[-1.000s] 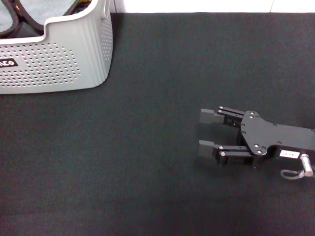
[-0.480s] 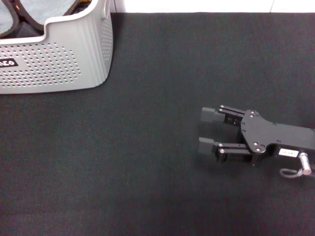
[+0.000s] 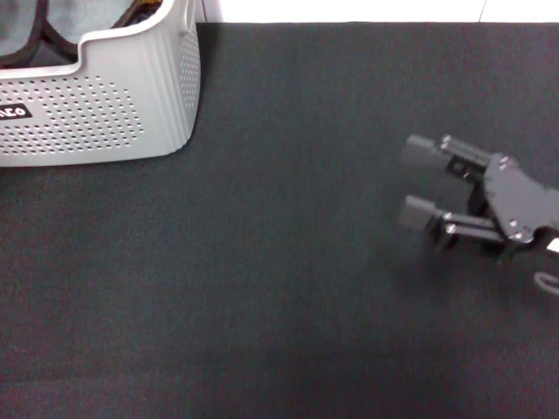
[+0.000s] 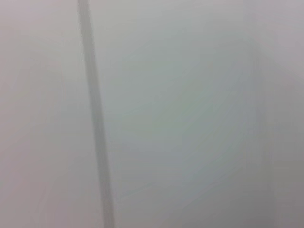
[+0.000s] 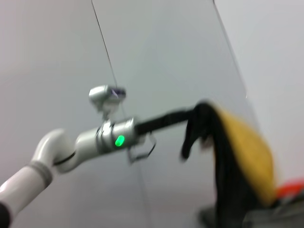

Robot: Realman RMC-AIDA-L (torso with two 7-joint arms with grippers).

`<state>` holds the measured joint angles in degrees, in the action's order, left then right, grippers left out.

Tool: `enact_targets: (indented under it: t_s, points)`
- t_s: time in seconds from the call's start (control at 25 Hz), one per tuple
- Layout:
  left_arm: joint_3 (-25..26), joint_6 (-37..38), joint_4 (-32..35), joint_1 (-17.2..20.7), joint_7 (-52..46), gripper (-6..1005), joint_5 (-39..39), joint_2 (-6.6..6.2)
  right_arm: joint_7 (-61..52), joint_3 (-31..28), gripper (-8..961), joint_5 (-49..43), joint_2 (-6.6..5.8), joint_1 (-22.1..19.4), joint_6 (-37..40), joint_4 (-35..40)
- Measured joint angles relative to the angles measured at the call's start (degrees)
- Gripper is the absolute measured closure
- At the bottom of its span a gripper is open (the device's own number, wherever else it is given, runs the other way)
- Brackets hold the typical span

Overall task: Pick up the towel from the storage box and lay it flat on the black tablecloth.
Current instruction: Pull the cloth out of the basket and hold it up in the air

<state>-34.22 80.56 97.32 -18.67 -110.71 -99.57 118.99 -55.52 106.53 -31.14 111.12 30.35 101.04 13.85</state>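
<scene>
The storage box (image 3: 96, 105), a light grey perforated basket, stands at the far left of the black tablecloth (image 3: 262, 288). Grey folds of the towel (image 3: 83, 13) with black edging show inside it. In the right wrist view, my left gripper (image 5: 192, 118) is shut on the towel (image 5: 247, 159) and holds it up; it hangs down with its yellow side and black edging showing. My left gripper is out of the head view. My right gripper (image 3: 417, 181) is open and empty, well above the cloth at the right.
A pale wall strip (image 3: 349, 9) runs beyond the cloth's far edge. The left wrist view shows only a blank pale surface with a grey line (image 4: 95, 118). Something orange-red (image 5: 290, 187) shows behind the hanging towel.
My right gripper has moved to the right and farther back, still open. The towel folds seen in the box have shifted.
</scene>
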Motion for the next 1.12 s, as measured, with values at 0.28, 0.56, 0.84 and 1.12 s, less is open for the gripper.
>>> enact_targets:
  t_s: [0.28, 0.56, 0.84, 1.12]
  points:
    - [-0.74, 8.12, 0.31, -0.12, 0.02, 983, 6.71, -0.43, 17.75, -8.06, 95, -0.01, 2.31, -0.70, -1.81, 0.35]
    - [-2.37, 10.30, 1.33, -1.05, -0.90, 983, 10.45, -0.04, 37.10, -3.54, 97, 2.04, 5.09, -1.68, -15.78, 10.04]
    - [-3.44, 10.36, 3.60, -1.76, -4.66, 984, 21.17, -0.33, 53.55, 12.98, 99, 18.46, 5.11, -0.56, -26.04, 19.28]
    - [-4.23, 10.06, 6.72, -3.30, -8.40, 984, 22.26, 0.33, 68.53, 28.56, 100, 34.55, 5.14, 2.14, -26.73, 24.13]
